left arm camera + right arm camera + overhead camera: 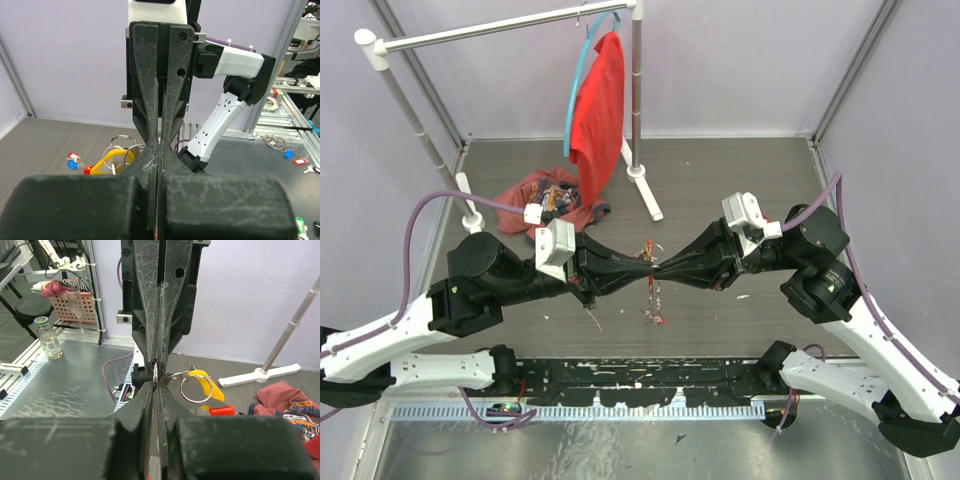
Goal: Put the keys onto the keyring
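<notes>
Meeting tip to tip above the desk (750, 170): pinched the keyring (182, 390) by its wire in the nearly closed right claw (156, 385), opposite the fully closed left claw (158, 152). Hung its loop just right of the right claw's tips; lay keys (73, 160) well below, left of the left claw.

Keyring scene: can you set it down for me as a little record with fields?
Keyring: held above the table, yellow tag and red tag beside it
Left gripper: shut, tip to tip with the right
Right gripper: closed on the ring's wire
Loose keys: red and blue tagged, lying on the table
Background: red cloth hanging on a rack
</notes>
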`<state>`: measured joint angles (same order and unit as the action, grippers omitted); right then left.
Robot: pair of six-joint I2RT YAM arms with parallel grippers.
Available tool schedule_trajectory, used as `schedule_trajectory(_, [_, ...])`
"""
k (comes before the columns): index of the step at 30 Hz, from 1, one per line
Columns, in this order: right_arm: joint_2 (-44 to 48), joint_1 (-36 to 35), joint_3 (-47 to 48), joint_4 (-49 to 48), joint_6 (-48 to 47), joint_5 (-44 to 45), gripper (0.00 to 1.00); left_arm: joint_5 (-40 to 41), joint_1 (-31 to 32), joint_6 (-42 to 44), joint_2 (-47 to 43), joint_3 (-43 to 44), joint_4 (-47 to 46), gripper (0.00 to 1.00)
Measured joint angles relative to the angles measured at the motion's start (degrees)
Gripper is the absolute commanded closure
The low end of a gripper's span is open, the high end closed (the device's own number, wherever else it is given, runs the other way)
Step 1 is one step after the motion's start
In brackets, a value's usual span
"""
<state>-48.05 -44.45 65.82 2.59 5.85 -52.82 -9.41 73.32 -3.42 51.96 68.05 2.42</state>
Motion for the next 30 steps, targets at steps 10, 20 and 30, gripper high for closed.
schedule_trajectory(10, [0.0, 0.0, 0.2, 1.2, -0.5, 0.5, 0.99, -0.1, 0.0, -0.1, -0.1, -0.4, -0.3, 0.9])
schedule_trajectory(20, [-4.5, -0.1, 16.6, 30.1, -12.0, 10.1, 0.99, 2.8, 0.0, 1.7, -1.8, -0.7, 3.7, 0.58])
schedule_trajectory(30, [-14.8, -0.8, 32.9, 61.4, -17.9, 27.0, 0.99, 8.7, 0.0, 2.6, -2.8, -1.7, 10.4, 0.48])
